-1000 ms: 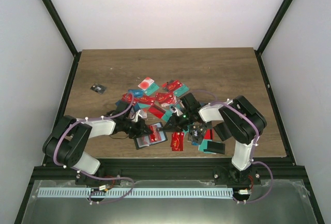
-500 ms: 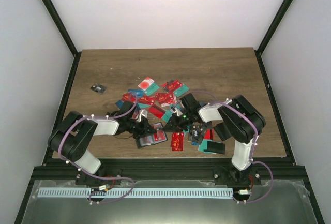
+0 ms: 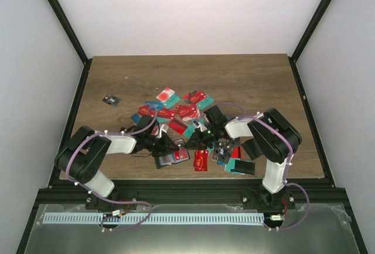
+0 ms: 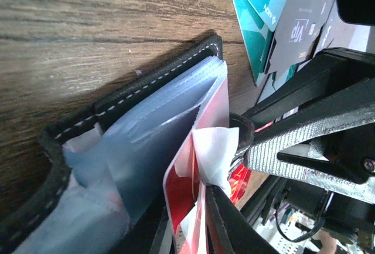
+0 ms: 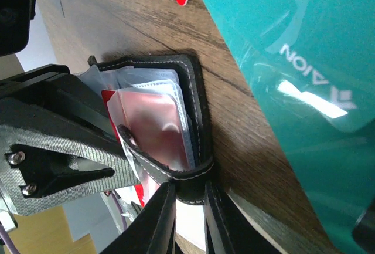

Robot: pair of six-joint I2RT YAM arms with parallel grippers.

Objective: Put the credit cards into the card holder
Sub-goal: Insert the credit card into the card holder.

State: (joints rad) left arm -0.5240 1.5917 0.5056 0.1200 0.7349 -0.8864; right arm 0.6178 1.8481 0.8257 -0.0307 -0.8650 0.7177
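Because the left arm [image 3: 120, 144] has slid in toward the centre over the last second, its jaws now sit right against the card holder [image 3: 171, 158], which lies open on the bench [image 3: 252, 78] near the front edge, at the near-left fringe of the loose spread of credit cards [image 3: 187, 112]. From overhead, less red shows at the holder than did a second ago. In the left wrist view a red card [image 4: 179, 195] stands edge-on among the grey-clear pockets [image 4: 146, 142], its lower end running down between the left jaws. They lie close on either side of it, but whether they grip it or have let go I cannot tell (a white scrap [image 4: 214, 154] hides part of the spot). The right arm [image 3: 237, 128] has barely moved: the right jaws are clamped on the holder's black stitched rim by the clasp tab [image 5: 146, 157], steadying it. My reading is that the card has been driven most of the way into a pocket, so this one is nearly stowed while many cards wait outside. A careless retreat could drag it back out.
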